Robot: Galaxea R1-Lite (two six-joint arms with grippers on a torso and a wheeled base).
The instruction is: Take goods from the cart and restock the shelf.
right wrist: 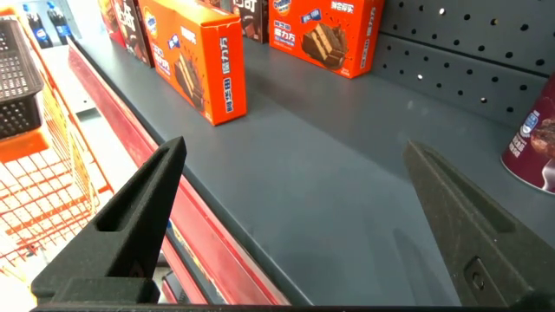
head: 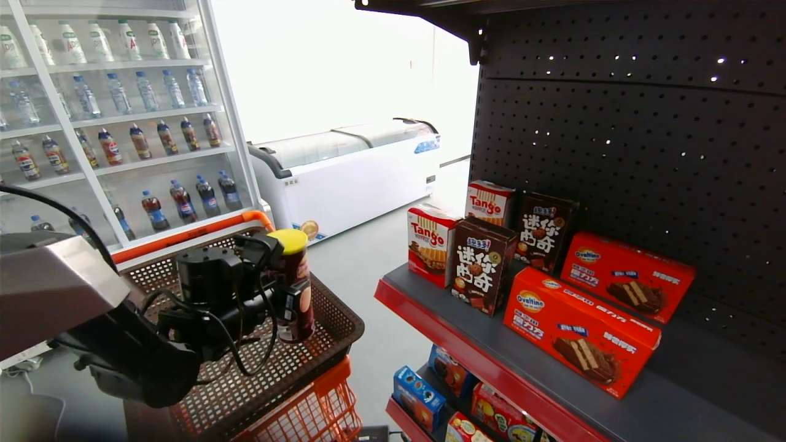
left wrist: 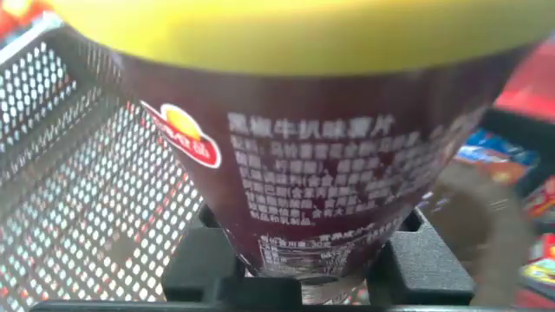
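My left gripper (head: 284,288) is shut on a dark maroon chip can (head: 295,285) with a yellow lid, held upright over the brown mesh basket (head: 334,319) of the orange cart. In the left wrist view the can (left wrist: 321,173) stands between the black fingers (left wrist: 199,264). My right gripper (right wrist: 299,225) is open, hovering over the bare grey shelf board (right wrist: 329,191), with nothing between its fingers. On the shelf (head: 430,294) stand wafer boxes (head: 430,245), dark brown boxes (head: 482,264) and orange boxes (head: 580,328).
A red-fronted shelf edge (head: 466,356) runs diagonally, with more snacks on a lower shelf (head: 424,396). A black pegboard (head: 632,135) backs the shelf. A drinks fridge (head: 116,116) and chest freezer (head: 344,172) stand behind the cart. A round maroon container (right wrist: 533,152) sits on the shelf.
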